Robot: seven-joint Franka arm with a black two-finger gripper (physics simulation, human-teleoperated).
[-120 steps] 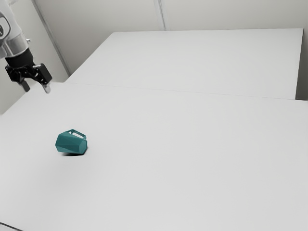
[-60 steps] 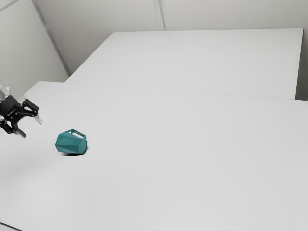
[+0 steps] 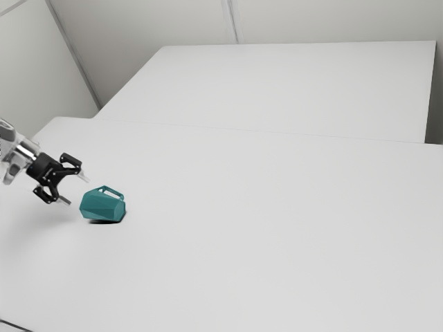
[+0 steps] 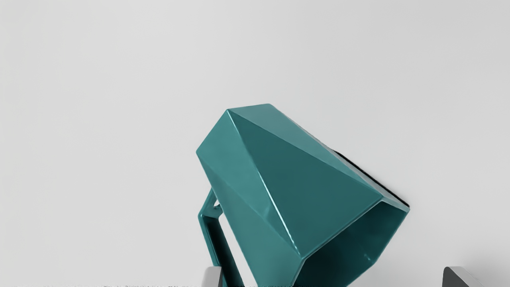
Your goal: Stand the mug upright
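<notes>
my gripper is open, fingers spread apart. the teal faceted mug lies on its side on the white table, at the exterior view's left, near the gripper; the mouth is angled toward the gripper.

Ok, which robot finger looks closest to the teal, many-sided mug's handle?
The grey finger overlapping the handle in the wrist view; the other finger is beyond the open mouth.
</notes>
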